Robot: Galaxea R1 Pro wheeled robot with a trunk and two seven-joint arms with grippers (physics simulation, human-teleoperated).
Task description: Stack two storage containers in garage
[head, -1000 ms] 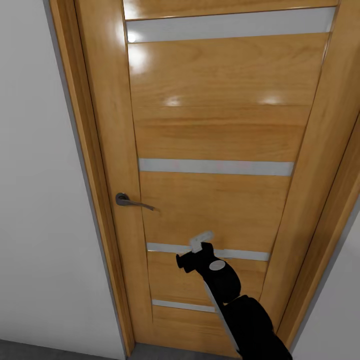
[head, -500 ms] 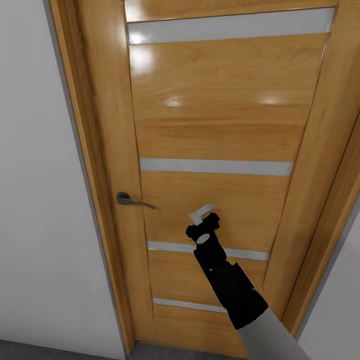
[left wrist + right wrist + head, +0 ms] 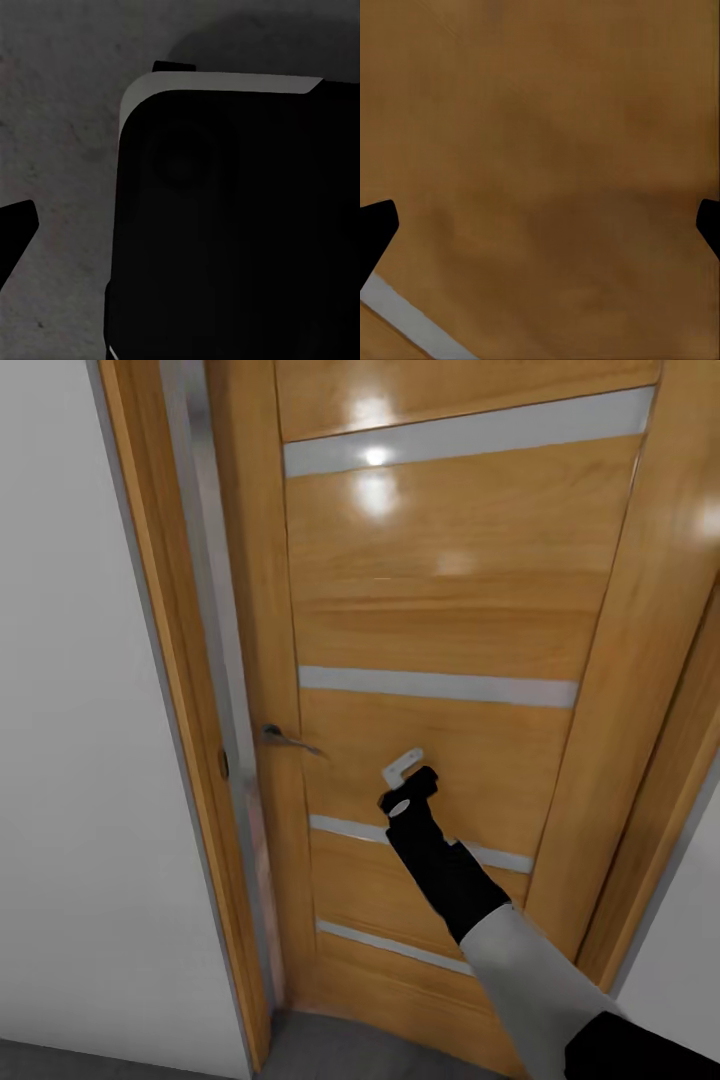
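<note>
Right gripper [image 3: 408, 778] pushing the wooden door [image 3: 440, 610] ajar

Its fingers are spread wide, holding nothing, pressing mid-panel beside the handle [image 3: 285, 738]; pushing steadily should widen the gap. Storage containers aren't in sight.

Door [image 3: 440, 610] cut off at 12 and 6 o'clock. Handle [image 3: 283, 738] small, shape unclear. Gap between door and frame [image 3: 180, 690] narrow but see-through. Right gripper [image 3: 402, 768] tips small against door, spacing unclear there. Left wrist view dark: black body [image 3: 225, 225] cut off at 3 and 6 o'clock; only 1 fingertip [image 3: 15, 229] visible.
</note>
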